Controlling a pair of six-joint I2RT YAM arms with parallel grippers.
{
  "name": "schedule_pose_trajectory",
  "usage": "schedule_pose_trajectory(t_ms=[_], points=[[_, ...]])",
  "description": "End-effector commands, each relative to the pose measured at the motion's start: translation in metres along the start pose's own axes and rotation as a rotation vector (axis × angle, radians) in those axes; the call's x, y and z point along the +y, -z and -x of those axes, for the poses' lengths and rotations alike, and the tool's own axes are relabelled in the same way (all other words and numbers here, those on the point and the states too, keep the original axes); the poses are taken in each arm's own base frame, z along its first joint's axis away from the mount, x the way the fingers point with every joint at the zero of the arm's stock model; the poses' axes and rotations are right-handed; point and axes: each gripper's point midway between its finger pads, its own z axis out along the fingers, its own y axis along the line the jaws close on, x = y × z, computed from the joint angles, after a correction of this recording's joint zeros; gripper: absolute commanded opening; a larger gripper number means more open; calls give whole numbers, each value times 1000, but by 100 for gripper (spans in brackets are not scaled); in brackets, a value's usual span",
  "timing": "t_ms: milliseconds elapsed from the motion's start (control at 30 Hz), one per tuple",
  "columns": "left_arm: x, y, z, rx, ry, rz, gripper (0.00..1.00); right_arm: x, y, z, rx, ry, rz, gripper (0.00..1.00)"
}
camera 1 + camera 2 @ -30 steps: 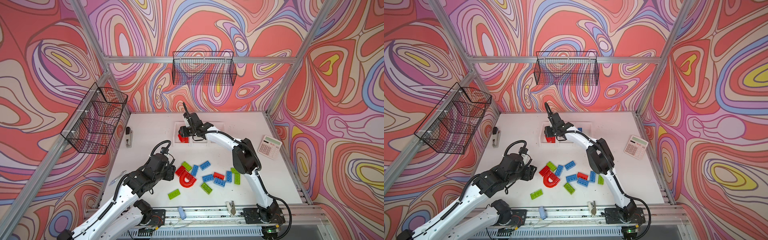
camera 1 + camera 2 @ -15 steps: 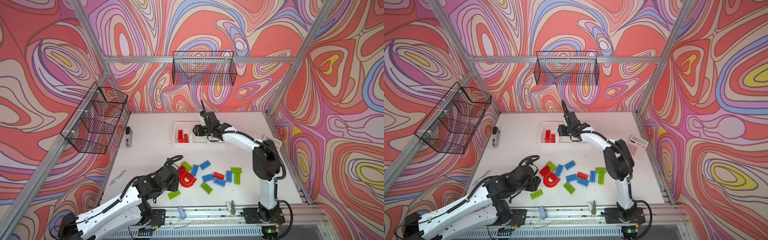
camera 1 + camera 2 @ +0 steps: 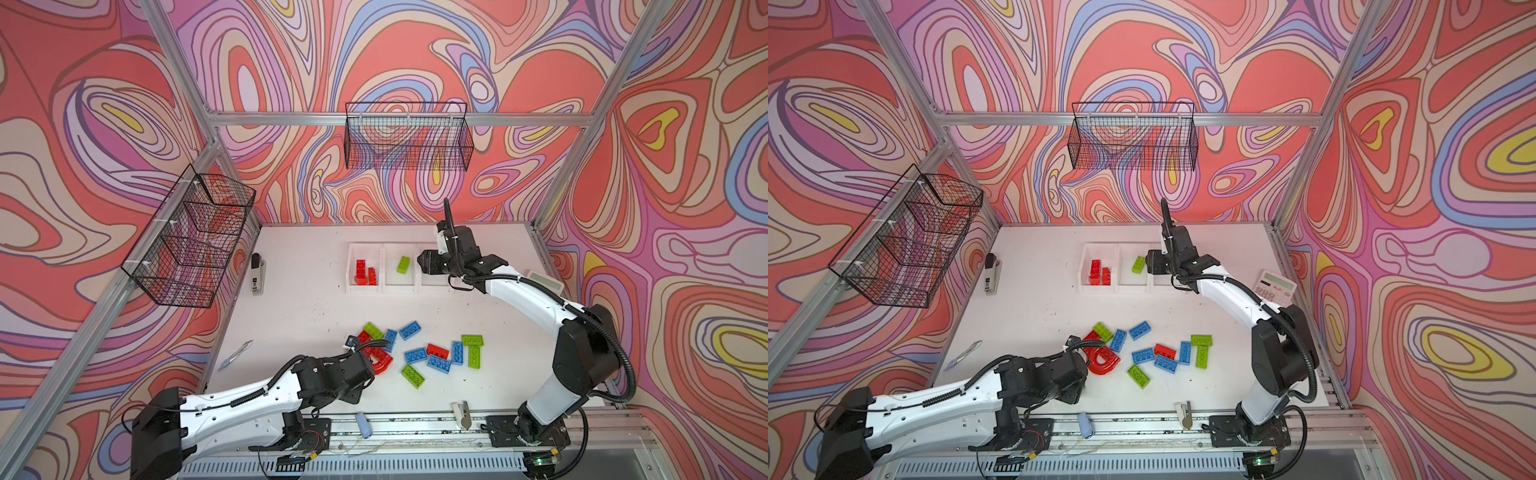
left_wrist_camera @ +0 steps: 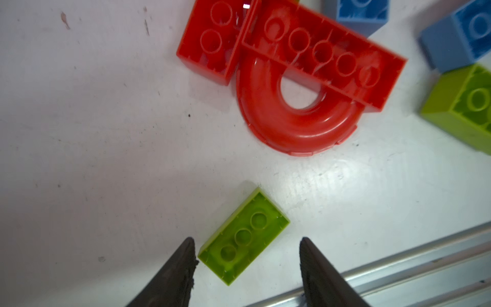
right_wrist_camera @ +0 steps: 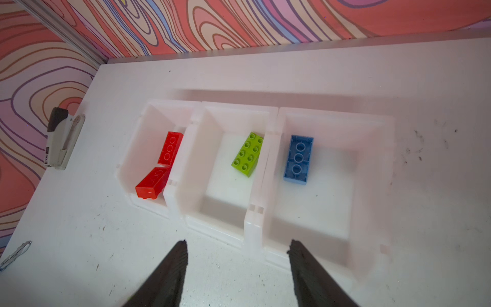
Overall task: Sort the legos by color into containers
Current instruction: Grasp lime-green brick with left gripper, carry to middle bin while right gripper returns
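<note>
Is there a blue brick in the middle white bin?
No, the middle white plastic bin holds only a lime green studded brick.

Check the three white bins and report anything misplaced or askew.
The white bins hold one color each: red bricks, a green brick, a blue brick. Only oddity: one red brick lies tipped on its side.

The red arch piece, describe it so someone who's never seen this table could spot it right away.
On the white table, skip the three bins at the back and find the loose legos near the front edge. At their left end in both top views lies the red arch piece. It is the only curved one, a half ring; every neighbour is rectangular.
</note>
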Motion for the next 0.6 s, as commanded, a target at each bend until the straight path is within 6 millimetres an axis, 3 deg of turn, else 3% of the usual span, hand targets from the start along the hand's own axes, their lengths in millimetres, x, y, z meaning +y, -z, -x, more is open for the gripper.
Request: schedule_pose_trajectory(t_ms=[0,167,367,467,500,567], points=[[7,-6,-7,21,29,49,65,-3,11,2,-20,7,-5,65],[6,-15,-19,87,8,78,65,-7,15,-1,-26,4,-15,66],[-5,-24,-17,103,-26,72,65,-11,12,-11,-10,-8,-11,64],[-8,-31,-19,127,-57,82,60,-13,13,-15,-7,-9,-16,62],[-18,-28,-9,111,-53,56,56,-14,13,-16,-5,-11,-19,61],[-22,-30,-10,120,-56,47,50,-16,15,-17,-7,-13,-25,61]])
